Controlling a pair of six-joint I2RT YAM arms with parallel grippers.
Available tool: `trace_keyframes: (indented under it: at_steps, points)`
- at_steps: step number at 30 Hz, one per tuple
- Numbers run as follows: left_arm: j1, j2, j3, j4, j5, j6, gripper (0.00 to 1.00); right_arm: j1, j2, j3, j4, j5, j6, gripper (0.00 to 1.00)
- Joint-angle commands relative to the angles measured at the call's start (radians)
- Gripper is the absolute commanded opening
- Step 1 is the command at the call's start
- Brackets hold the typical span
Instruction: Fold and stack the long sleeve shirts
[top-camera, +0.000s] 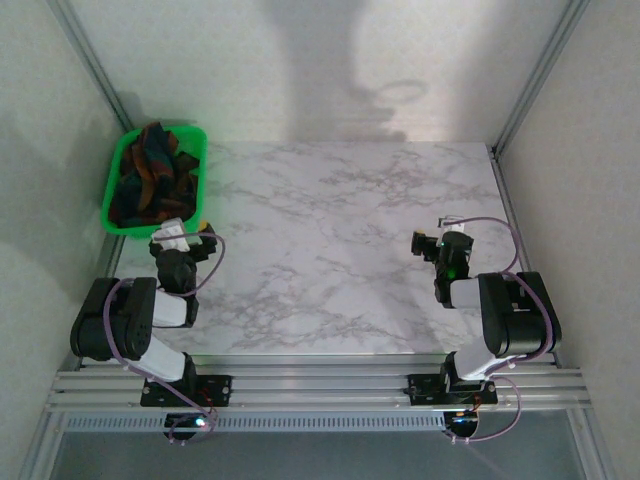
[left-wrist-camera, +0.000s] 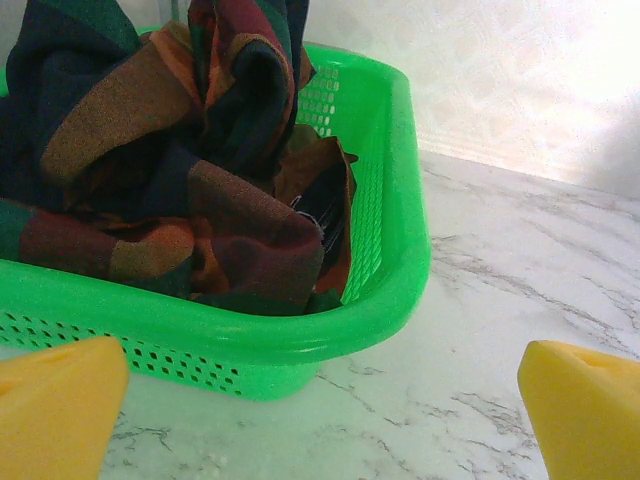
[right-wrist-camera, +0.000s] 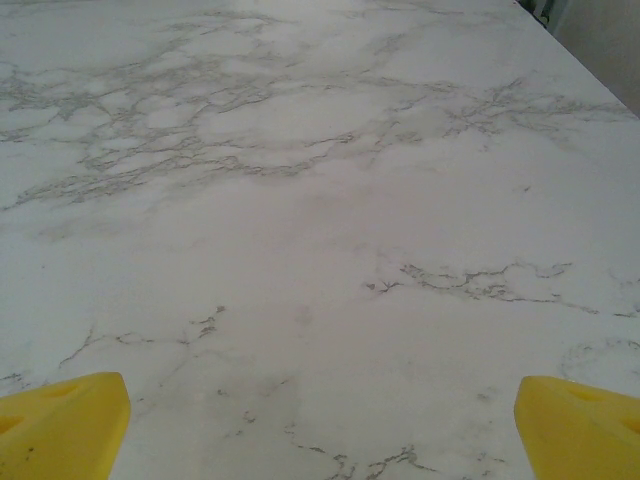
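Noted shirts (left-wrist-camera: 150, 150) heaped in tray (left-wrist-camera: 250, 335), tabletop's (right-wrist-camera: 320, 200) far left corner. Noted left gripper (left-wrist-camera: 320, 420) and right gripper (right-wrist-camera: 320, 430) spread wide, empty.

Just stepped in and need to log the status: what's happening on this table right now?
Nothing is being handled yet. The plaid shirts lie crumpled in the green basket at the far left corner of the table. The left gripper is open, facing the basket from close by. The right gripper, also open, is over bare marble on the right.
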Motion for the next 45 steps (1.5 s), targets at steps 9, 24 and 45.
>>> trace_keyframes:
  at_steps: [9,24,45]
  points:
    - [-0.009,-0.093,0.041,-0.115,0.040,0.010,1.00,0.021,-0.109,0.088,-0.181,0.051,-0.001,0.99]
    - [-0.146,-0.417,0.993,-1.760,-0.090,-0.207,1.00,0.241,-0.590,0.543,-1.397,-0.255,0.400,0.99]
    - [0.094,0.491,1.626,-1.918,-0.287,-0.384,1.00,0.574,-0.271,0.880,-1.619,-0.440,0.464,0.99]
